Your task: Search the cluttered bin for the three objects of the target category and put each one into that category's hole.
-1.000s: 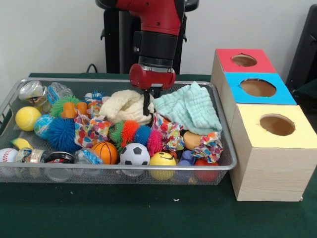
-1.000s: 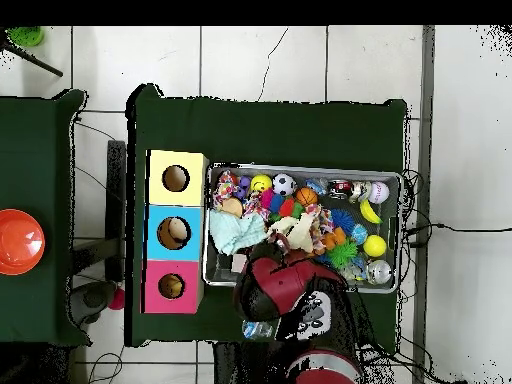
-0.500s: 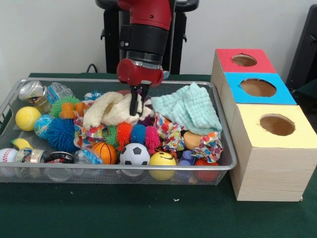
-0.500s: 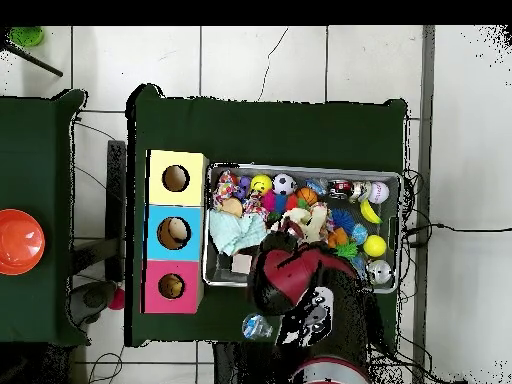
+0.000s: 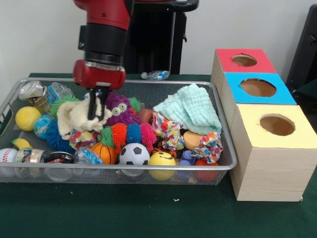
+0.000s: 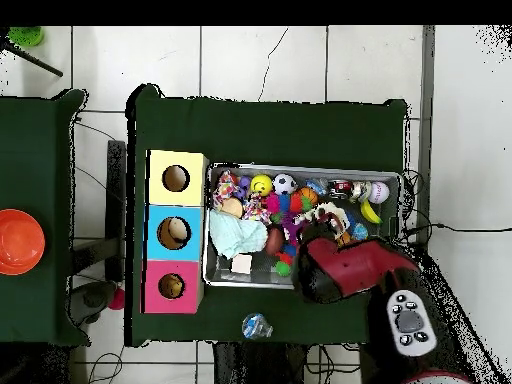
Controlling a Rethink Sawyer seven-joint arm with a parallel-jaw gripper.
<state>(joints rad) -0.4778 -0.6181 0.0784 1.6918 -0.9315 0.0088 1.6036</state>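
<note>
Jaws [image 5: 93,110] clenched on cream fleece cloth [image 5: 74,117], bunched and lifted slightly over left part of wire mesh bin [image 5: 148,173] in front view; cloth hangs round and below jaws. Just beside jaws, toward boxes: purple googly-eyed fuzzy toy [image 5: 119,109], then w/ a gap mint muslin cloth [image 5: 190,110] draped at bin's far corner. Below jaws: spiky caterpillar toy [image 5: 126,134] in green/orange/blue/pink, basketball [image 5: 105,152], soccer ball [image 5: 134,154], yellow smiley ball [image 5: 162,161]. Other side of jaws: yellow ball [image 5: 27,118], blue spiky ball [image 5: 57,139], crumpled clear bottle [image 5: 57,91]. Patterned scrunchie cloth [image 5: 168,131] btwn caterpillar and mint cloth. Well apart from jaws, outside bin on green bench [image 5: 148,213]: three wooden boxes w/ holes, red-topped [image 5: 243,60], blue-topped [image 5: 257,88], yellow-topped [image 5: 276,125]. Overhead view: arm [image 6: 345,268] covers bin's robot-side edge; jaws hidden there.
</note>
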